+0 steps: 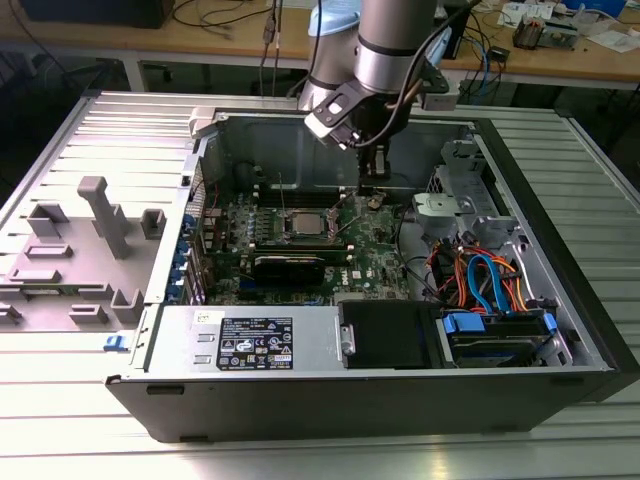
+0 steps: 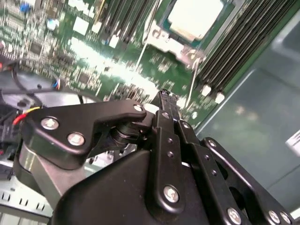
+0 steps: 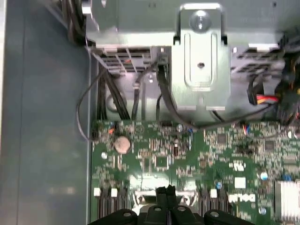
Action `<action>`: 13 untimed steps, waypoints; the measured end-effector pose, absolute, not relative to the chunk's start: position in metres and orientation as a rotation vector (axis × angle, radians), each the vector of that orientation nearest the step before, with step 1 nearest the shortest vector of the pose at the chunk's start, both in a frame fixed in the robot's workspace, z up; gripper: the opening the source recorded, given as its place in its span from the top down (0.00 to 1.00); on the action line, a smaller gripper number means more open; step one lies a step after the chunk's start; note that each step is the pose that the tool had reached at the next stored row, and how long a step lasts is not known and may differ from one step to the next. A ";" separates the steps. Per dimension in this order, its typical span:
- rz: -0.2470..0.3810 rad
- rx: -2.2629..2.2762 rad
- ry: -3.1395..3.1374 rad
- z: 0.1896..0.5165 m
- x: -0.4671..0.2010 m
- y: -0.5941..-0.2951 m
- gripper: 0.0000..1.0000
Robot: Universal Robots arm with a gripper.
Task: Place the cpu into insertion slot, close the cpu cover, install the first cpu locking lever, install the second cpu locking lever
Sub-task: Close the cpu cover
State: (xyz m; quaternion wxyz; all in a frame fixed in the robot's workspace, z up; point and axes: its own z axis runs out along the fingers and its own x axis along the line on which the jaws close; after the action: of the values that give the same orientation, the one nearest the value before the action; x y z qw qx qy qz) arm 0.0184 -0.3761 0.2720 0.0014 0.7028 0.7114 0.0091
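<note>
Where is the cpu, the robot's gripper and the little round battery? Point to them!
the cpu (image 2: 194,18), second wrist view, middle of its pale silver top.
the gripper (image 3: 165,190), first wrist view, between its black fingertips.
the round battery (image 3: 122,144), first wrist view, centre of its flat face.

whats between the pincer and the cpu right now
In the second wrist view, green circuit board and the silver rim of the insertion slot lie between the pincer and the cpu; a thin metal lever stands alongside.
</note>
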 end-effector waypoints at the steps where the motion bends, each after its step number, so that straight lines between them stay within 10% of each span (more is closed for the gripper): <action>1: 0.029 2.203 2.236 0.271 0.024 -0.376 0.89; 13: 0.028 2.188 2.250 0.256 0.031 -0.376 0.89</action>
State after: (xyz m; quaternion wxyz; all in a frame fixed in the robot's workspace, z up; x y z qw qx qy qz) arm 0.0313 -0.3758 0.2562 0.0012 0.6971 0.7169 0.0090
